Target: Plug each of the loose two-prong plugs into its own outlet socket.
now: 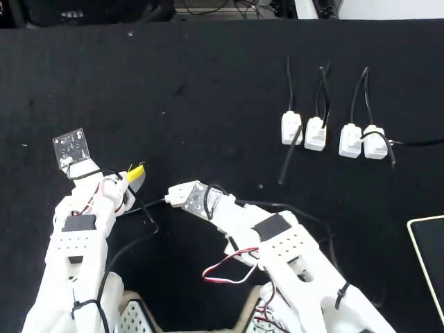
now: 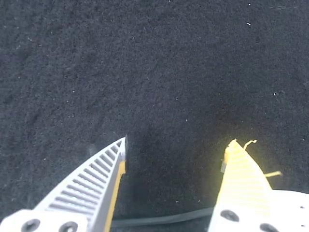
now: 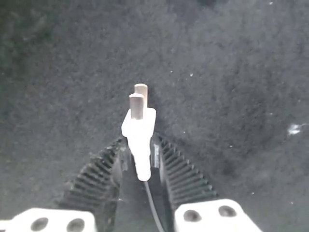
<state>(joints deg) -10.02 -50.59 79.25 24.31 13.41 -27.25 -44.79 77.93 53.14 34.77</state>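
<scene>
Left gripper: jaws spread wide above bare black table, left of the table's middle; one fingertip is yellow.
Right gripper: closed narrow on a white two-prong plug, near the middle of the near edge.
Plug: held by its body between the ribbed pads, both metal prongs sticking out past the fingertips, above the table surface.
Plug's cord: thin and black, running back between the jaws.
Row of four white blocks: toward the far right corner, each with a black cord; I cannot tell socket from seated plug.
Slanted cord: black, lying on the near side of that row, between it and the held plug.
Black cable: on the table between the two arms.
Dark flat panel: pale-rimmed, at the right edge.
</scene>
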